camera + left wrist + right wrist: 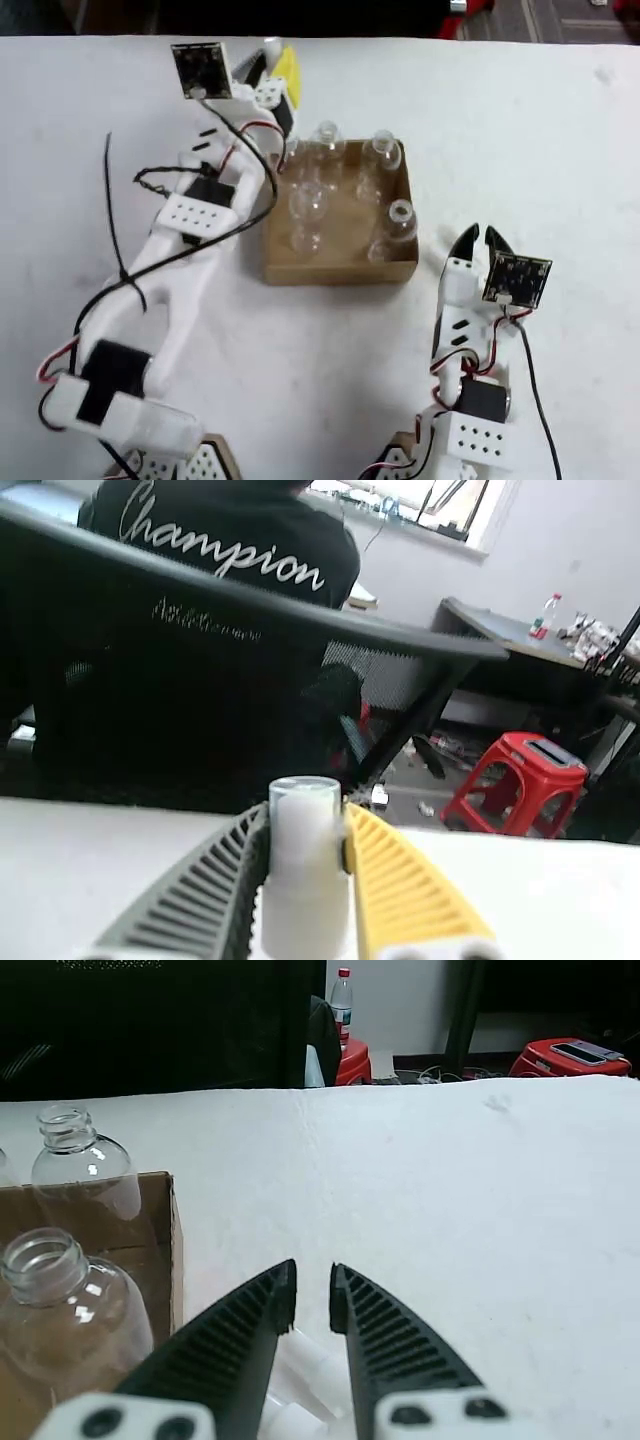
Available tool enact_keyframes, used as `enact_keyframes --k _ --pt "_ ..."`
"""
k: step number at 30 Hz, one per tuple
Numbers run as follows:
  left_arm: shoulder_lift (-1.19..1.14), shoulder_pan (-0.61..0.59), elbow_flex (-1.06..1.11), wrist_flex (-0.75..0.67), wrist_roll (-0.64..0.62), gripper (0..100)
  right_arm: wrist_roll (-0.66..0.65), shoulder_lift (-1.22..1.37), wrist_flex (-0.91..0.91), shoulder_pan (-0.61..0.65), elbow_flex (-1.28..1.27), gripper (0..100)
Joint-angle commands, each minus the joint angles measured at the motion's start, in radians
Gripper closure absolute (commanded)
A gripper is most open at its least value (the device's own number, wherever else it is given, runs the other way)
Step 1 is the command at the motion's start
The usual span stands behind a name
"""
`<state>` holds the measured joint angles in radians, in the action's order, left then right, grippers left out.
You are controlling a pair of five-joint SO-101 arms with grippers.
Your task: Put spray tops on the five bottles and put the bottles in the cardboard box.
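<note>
A cardboard box (340,262) stands mid-table with several clear bottles in it, such as one (325,143) at its far side and one (398,222) at its near right; their necks are bare. My left gripper (271,62), one finger grey and one yellow, is past the box's far left corner. It is shut on a white spray top (304,852) that stands upright between the fingers (400,880). My right gripper (480,241) has black fingers slightly open and sits just right of the box. White pieces (305,1370) lie on the cloth under it. Two bottles (85,1165) (62,1305) stand beside it.
A white cloth (530,140) covers the table, with bare room to the right and front of the box. The left arm's black cables (120,240) trail over the table's left side. Past the far edge a person sits in a dark chair (200,660).
</note>
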<state>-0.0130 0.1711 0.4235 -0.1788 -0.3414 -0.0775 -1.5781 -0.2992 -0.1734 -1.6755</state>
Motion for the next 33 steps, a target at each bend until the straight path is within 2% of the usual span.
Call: enact_keyframes --k 1,7,16,33 --pt "-0.068 0.015 -0.018 -0.126 0.009 98 -0.002 -0.002 0.024 -0.001 -0.018 95.0" --pt "-0.093 0.016 0.044 -0.229 0.009 98 -0.002 -0.002 0.024 -0.001 -0.018 95.0" --pt "0.016 0.016 0.157 -0.229 0.008 98 -0.002 -0.004 0.025 -0.001 -0.018 95.0" --pt "0.027 0.033 0.166 -0.224 0.009 98 -0.002 -0.005 0.025 -0.001 -0.018 95.0"
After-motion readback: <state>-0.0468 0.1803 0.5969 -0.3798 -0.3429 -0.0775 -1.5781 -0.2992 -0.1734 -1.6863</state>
